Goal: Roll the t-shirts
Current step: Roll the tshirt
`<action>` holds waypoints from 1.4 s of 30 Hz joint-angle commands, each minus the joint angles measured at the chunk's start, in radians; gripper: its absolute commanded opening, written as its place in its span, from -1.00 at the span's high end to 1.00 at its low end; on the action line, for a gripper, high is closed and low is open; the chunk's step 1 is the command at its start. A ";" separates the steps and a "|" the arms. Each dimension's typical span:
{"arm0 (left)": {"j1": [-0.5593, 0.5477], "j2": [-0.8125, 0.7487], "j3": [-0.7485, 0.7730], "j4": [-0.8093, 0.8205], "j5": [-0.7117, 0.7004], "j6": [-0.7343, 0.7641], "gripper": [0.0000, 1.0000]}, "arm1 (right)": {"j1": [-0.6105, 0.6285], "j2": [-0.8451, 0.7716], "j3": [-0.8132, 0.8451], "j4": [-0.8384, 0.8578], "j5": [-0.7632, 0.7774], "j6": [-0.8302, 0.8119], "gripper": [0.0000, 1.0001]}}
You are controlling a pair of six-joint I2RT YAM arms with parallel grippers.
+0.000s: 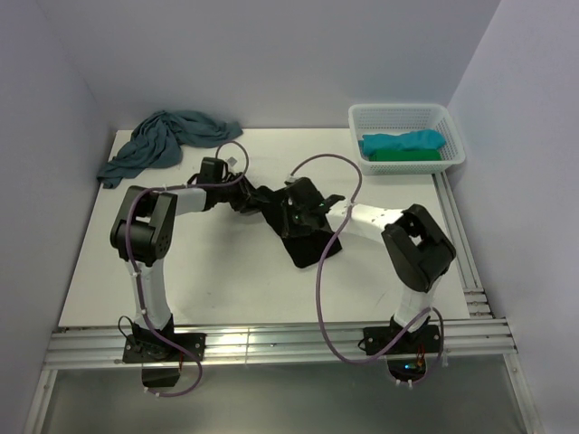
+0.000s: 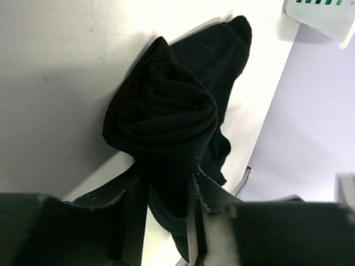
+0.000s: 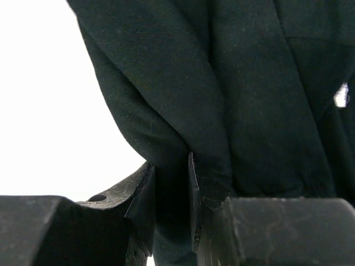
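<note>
The left claw (image 2: 163,191) pinches the black t-shirt (image 2: 161,111) just beneath its rolled end, with cloth filling the gap between its jaws. The right claw (image 3: 169,183) nips a fold of the same shirt, its jaws nearly together around it. The shirt lies in the middle of the table (image 1: 226,280), a flat unrolled tail trailing toward the near edge. The coil looks loose to me, so if either grip slackens, or the claws pull apart, the roll could spring open or drag sideways. Only the left wrist view shows the coil's wrinkled end. The overhead view shows the dusty-blue t-shirt (image 1: 167,136) heaped at the far left corner, and the turquoise t-shirt (image 1: 403,142) and green t-shirt (image 1: 407,155) in the white basket (image 1: 407,112) at far right.
</note>
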 commanded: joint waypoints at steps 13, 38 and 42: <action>0.064 -0.138 0.041 0.147 0.072 -0.048 -0.41 | -0.237 -0.029 -0.308 0.606 -0.705 0.324 1.00; -0.068 -0.098 -0.266 0.572 0.018 -0.053 -0.43 | -0.429 0.375 -0.579 1.448 -1.030 0.896 0.99; -0.099 -0.064 -0.211 0.500 -0.021 -0.007 -0.43 | -0.431 0.347 -0.560 1.274 -1.030 0.793 0.99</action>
